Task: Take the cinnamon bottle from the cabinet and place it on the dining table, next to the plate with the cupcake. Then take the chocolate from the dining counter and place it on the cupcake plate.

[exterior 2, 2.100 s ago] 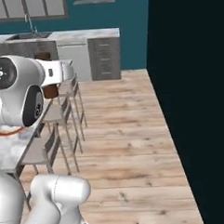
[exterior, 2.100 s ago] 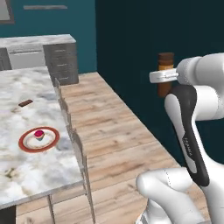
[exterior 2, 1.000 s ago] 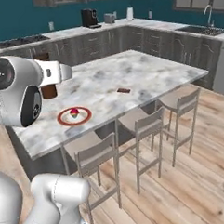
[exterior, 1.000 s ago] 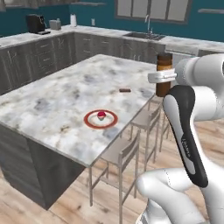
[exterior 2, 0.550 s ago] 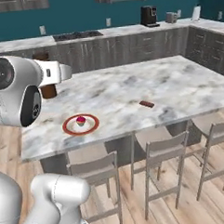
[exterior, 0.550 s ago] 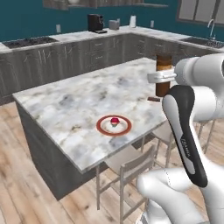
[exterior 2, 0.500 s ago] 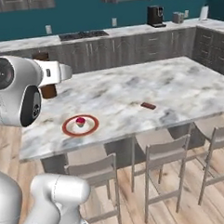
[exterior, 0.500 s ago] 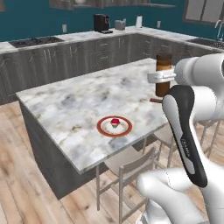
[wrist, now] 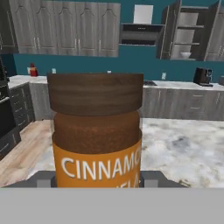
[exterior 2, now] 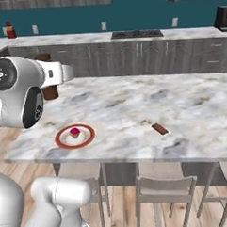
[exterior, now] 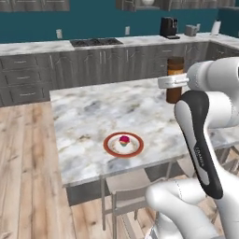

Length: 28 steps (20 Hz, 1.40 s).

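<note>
My gripper (exterior: 173,82) is shut on the cinnamon bottle (exterior: 175,70), a brown bottle with a dark cap, held upright above the right part of the dining table (exterior: 88,112). In the hand view the cinnamon bottle (wrist: 96,131) stands between the jaws with its orange label facing me. The red-rimmed plate (exterior: 123,144) with the cupcake (exterior: 124,139) lies near the table's front edge, left of and below the bottle. The right base view shows the plate (exterior 2: 75,136), and the chocolate (exterior 2: 159,128) lying well to its right. The cabinet (wrist: 189,30) hangs open far behind.
Stools (exterior 2: 165,188) are tucked under the table's near edge. A grey counter run with a black stove (exterior: 95,42) and a coffee machine (exterior: 169,27) lines the back wall. Wooden floor (exterior: 25,163) lies open to the left of the table.
The whole scene has swung as the base moved; the table now lies broadside in front of me. The bottle stays in the same grip.
</note>
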Available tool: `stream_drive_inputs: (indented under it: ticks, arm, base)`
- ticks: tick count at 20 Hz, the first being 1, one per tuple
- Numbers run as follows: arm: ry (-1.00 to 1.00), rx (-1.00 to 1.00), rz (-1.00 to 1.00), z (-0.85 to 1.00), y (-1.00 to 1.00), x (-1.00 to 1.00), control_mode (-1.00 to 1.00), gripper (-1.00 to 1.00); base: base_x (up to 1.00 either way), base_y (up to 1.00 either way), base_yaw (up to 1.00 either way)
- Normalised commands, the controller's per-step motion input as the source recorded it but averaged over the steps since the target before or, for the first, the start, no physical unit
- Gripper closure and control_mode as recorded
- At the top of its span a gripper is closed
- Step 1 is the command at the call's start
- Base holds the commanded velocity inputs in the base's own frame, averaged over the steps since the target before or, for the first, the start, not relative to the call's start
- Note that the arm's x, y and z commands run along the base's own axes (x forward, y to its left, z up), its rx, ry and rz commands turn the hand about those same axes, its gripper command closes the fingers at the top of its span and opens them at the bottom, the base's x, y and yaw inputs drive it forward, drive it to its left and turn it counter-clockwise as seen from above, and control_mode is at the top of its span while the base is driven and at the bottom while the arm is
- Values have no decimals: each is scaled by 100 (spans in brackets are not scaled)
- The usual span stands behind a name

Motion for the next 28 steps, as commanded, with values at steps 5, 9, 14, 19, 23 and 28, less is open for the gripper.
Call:
stream_drive_inputs:
  ticks: [5,9,14,19,23,28]
  arm:
    - [0,0,0,0,0,0,100,100]
    - [0,2,2,-11,-9,4,-100,100]
    - [0,2,21,-91,-68,44,-100,100]
    - [0,0,31,-100,-68,75,-100,100]
    - [0,0,18,-91,-33,53,-100,100]
    - [9,3,3,-40,-4,14,-100,100]
  base:
    - [90,-23,25]
    - [36,-9,6]
    - [0,0,0]
    - [0,0,0]
    - [0,0,0]
    - [0,0,0]
